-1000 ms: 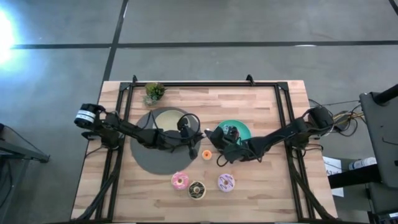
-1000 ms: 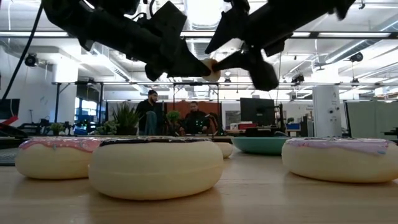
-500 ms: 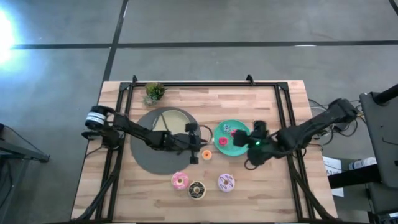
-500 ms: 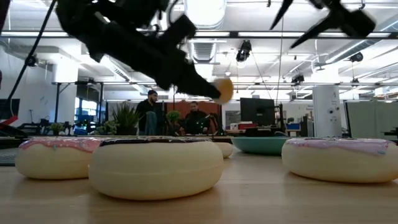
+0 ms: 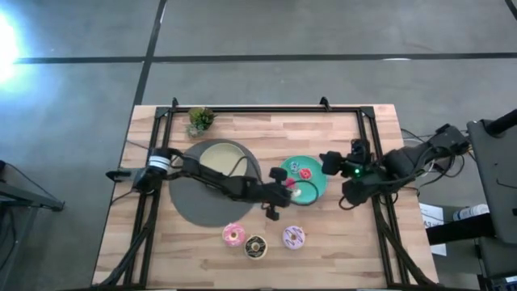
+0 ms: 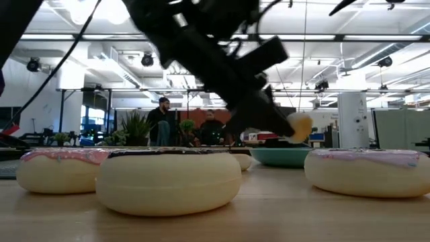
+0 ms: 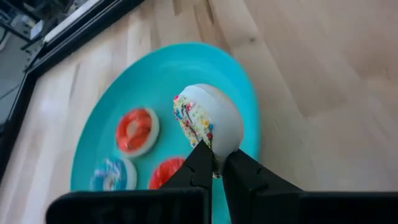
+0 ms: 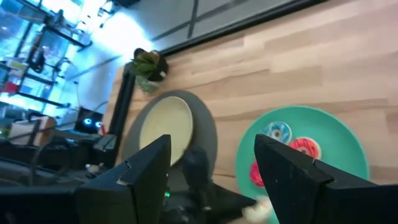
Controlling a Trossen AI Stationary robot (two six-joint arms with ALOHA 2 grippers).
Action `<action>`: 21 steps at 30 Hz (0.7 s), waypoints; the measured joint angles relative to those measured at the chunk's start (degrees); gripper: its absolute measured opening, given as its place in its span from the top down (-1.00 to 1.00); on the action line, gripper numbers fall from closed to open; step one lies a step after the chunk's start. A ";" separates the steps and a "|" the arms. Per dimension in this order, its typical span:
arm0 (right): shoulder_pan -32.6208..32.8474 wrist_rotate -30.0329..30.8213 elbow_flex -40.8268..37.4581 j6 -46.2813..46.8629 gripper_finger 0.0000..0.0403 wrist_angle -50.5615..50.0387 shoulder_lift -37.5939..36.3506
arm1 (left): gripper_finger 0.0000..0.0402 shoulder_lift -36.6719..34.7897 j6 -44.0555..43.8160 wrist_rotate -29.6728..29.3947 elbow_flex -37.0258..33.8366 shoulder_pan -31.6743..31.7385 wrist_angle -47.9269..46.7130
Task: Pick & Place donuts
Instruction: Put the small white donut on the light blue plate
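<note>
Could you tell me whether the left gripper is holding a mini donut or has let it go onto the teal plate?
Holding it. The left gripper is shut on the mini donut, held above the teal plate.

— What is seen under the wooden table [image 5: 339, 242]?
— A grey concrete floor [image 5: 266, 28] is shown, crossed by dark seams, with a bright glare [image 5: 6, 40] at one edge.

— And beyond the table, across the room?
— An open hall is seen, lit by ceiling lights [image 6: 222, 13] hung among exposed ducts. Two seated people [image 6: 161, 121] are made out near a potted plant [image 6: 134, 128], and a dark monitor [image 6: 277, 121] and a white column [image 6: 353, 117] are placed farther along.
</note>
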 joint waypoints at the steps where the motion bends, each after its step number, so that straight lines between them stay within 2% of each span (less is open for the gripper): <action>1: 0.01 0.16 0.11 -0.30 -0.11 0.05 -0.53 | 1.00 0.76 0.54 -0.12 2.00 0.02 -2.06; 5: 0.91 1.86 -0.13 -0.38 -0.11 -0.41 -2.07 | 1.00 4.38 1.78 -1.12 9.68 0.23 -9.17; 10: 2.88 5.22 -0.24 -0.44 -0.11 -0.43 -4.43 | 1.00 9.39 8.58 -3.61 17.29 0.41 -15.03; 13: 3.99 7.24 -0.26 -0.69 -0.11 -0.56 -5.66 | 1.00 11.25 11.22 -4.77 21.17 0.66 -21.95; 16: 4.58 8.29 -0.26 -1.87 -0.11 -0.63 -6.50 | 1.00 12.26 11.82 -4.51 23.81 0.93 -27.77; 21: 4.57 8.87 -0.30 -4.09 -0.11 -0.76 -7.19 | 0.97 12.75 12.54 -4.33 25.36 1.81 -30.11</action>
